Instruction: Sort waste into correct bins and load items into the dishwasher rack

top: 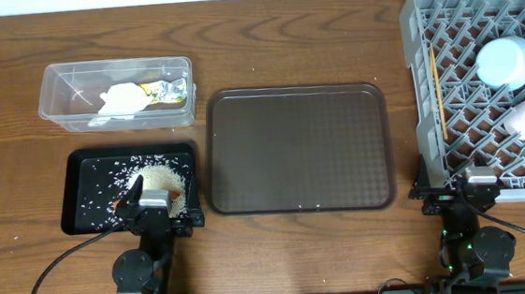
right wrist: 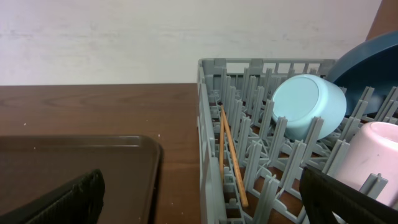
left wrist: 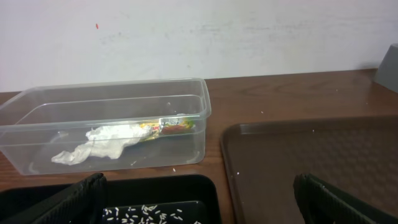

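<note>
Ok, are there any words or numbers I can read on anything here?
No words or numbers can be read anywhere.
The snack wrapper in the clear tub has green, yellow and red print, but it is too crumpled and blurred to read.
The dishwasher rack, brown tray and black tray show no labels.

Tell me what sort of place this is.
Probably a staged dish-clearing station, not a real kitchen: wooden table, bare white wall, grey dishwasher rack holding a light-blue cup, clear tub with a crumpled tissue.
</note>
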Robot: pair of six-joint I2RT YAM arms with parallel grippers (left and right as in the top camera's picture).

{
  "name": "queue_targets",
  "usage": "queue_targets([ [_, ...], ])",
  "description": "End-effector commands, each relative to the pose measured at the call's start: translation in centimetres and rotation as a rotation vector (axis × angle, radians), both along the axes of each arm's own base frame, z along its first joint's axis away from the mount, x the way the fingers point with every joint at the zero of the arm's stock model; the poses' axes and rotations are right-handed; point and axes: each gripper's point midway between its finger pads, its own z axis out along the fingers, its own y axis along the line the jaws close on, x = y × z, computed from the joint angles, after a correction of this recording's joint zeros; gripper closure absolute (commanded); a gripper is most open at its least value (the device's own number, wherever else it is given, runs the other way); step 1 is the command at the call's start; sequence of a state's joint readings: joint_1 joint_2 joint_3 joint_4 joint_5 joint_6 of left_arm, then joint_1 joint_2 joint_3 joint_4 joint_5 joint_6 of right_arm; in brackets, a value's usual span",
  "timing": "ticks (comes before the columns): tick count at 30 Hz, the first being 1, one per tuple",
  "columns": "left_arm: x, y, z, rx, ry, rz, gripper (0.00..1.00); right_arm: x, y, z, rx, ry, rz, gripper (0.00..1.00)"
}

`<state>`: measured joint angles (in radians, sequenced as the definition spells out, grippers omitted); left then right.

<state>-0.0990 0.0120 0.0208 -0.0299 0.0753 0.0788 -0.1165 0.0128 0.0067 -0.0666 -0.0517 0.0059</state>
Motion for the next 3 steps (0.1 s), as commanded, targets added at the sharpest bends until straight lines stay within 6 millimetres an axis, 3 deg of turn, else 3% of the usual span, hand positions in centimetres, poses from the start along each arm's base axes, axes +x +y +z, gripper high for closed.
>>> queue_targets([
  [1, -0.09, -0.06, -1.48, -0.002, 0.044, -0.005, 0.02, -0.05, -0.17, -0.01, -0.015, 0.000, -0.009, 0.01],
  [3, -0.09, -0.06, -1.48, -0.002, 0.044, -0.005, 0.02, -0.05, -0.17, -0.01, -0.015, 0.000, -0.009, 0.01],
])
